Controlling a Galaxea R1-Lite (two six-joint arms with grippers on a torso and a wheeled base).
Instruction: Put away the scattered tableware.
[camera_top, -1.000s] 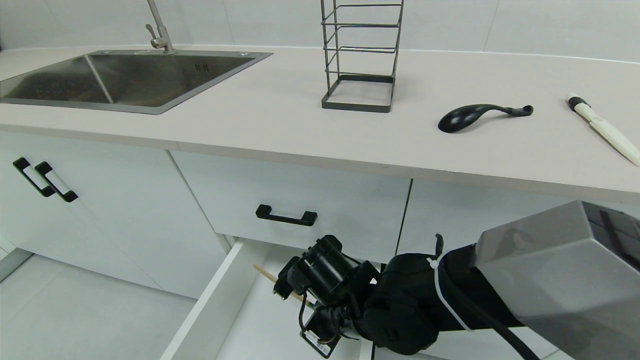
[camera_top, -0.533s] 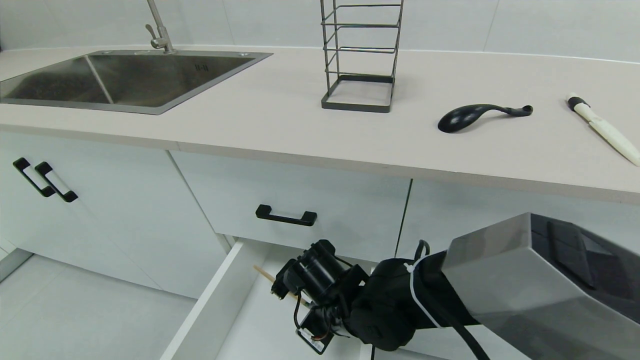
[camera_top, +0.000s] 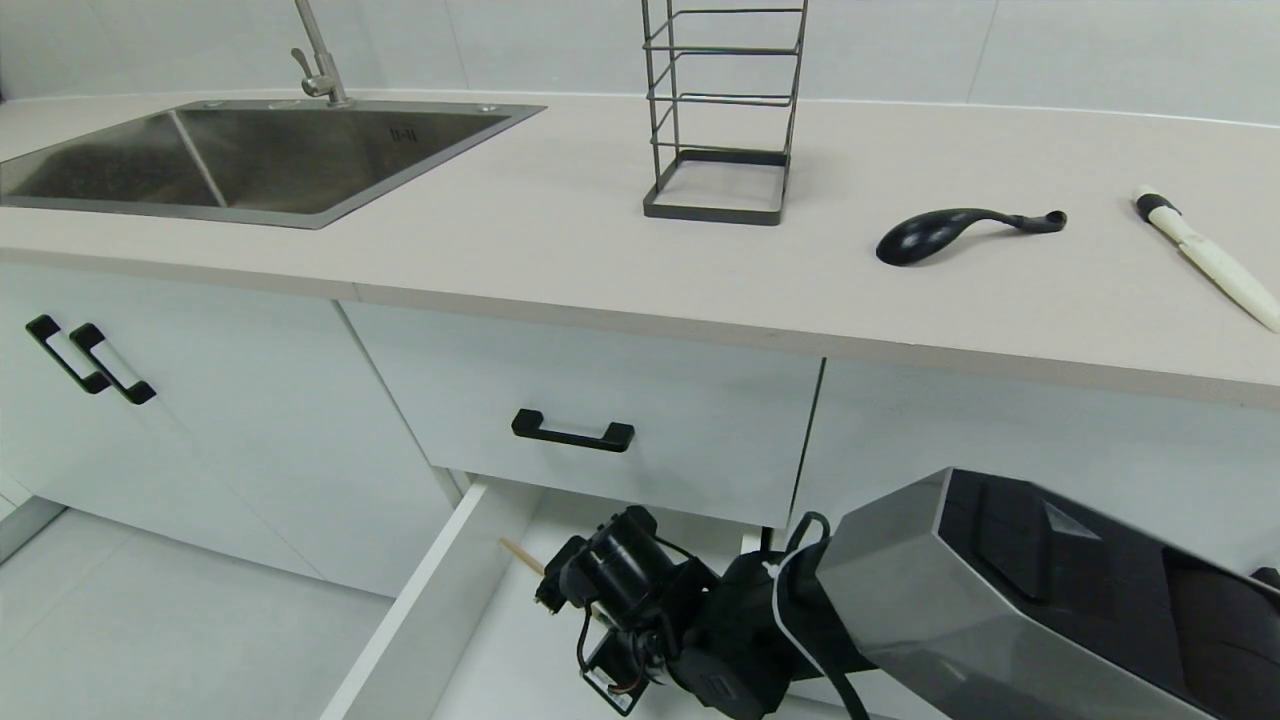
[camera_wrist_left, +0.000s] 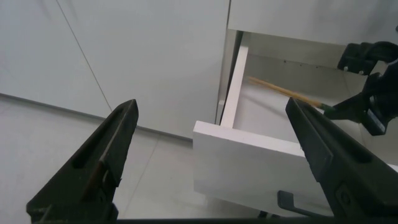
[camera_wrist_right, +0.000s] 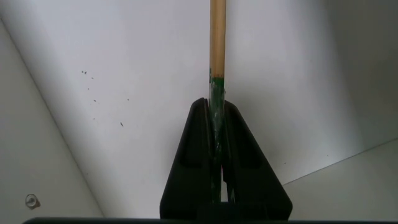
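My right gripper (camera_top: 552, 588) sits low inside the open bottom drawer (camera_top: 430, 590), shut on a wooden chopstick (camera_top: 520, 553) with a green band. In the right wrist view the chopstick (camera_wrist_right: 217, 37) sticks straight out from the closed gripper (camera_wrist_right: 217, 109) over the white drawer floor. The left wrist view has the chopstick (camera_wrist_left: 283, 91) slanting across the drawer (camera_wrist_left: 249, 149), with the right gripper (camera_wrist_left: 329, 111) at its end. My left gripper (camera_wrist_left: 210, 107) hangs open beside the drawer front, holding nothing. A black spoon (camera_top: 935, 233) and a white-handled utensil (camera_top: 1205, 258) lie on the counter.
A wire rack (camera_top: 722, 110) stands at the counter's back middle and a steel sink (camera_top: 250, 155) is at the left. A shut drawer with a black handle (camera_top: 572, 432) sits above the open one. Bare floor lies left of the drawer.
My right arm has sunk lower and shifted slightly left, carrying the chopstick deeper into the drawer. The counter items have not moved.
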